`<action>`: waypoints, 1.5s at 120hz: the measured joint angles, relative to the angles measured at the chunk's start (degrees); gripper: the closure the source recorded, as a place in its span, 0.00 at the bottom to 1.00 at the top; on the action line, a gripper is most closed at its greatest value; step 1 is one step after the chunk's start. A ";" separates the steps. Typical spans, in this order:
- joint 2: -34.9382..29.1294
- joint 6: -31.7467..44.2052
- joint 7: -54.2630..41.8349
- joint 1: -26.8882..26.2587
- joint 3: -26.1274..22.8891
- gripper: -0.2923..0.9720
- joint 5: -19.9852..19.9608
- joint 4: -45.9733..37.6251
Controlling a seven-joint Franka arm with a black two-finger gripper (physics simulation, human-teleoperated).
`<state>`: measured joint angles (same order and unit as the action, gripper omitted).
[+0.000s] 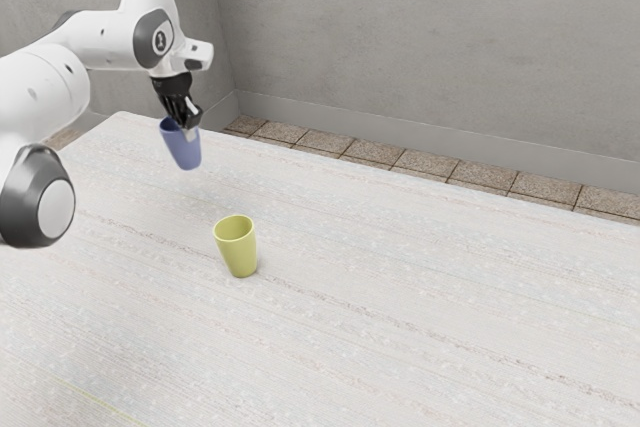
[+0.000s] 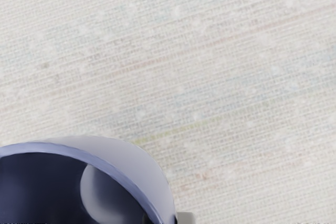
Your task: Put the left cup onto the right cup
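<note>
A blue cup (image 1: 182, 146) hangs in the air above the table, slightly tilted, with my gripper (image 1: 186, 125) shut on its rim. Its open mouth and dark inside (image 2: 63, 187) loom large right under my hand in the wrist view. A yellow-green cup (image 1: 236, 245) stands upright on the table, mouth up, below the blue cup and toward the exterior view's right. The two cups are apart.
The pale wood-grain table (image 1: 400, 307) spreads wide around both cups. Behind its far edge runs a strip of brown floor tiles (image 1: 430, 162) under a grey wall (image 1: 420, 37). My white arm (image 1: 40, 97) fills the exterior view's left.
</note>
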<state>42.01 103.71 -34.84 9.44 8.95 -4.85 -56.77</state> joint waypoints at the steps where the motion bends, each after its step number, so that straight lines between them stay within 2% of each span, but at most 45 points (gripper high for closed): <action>1: -0.13 -0.01 0.00 -0.06 0.00 0.85 0.00 -0.14; 70: -9.87 -0.06 0.02 -5.78 0.18 0.85 0.09 -10.28; 105: -11.36 -0.22 0.00 -9.04 0.18 0.85 0.73 -10.71; 180: -17.85 0.50 0.08 -13.31 -0.39 0.85 0.94 -20.65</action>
<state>24.16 104.21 -34.76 -3.88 8.56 -3.92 -77.42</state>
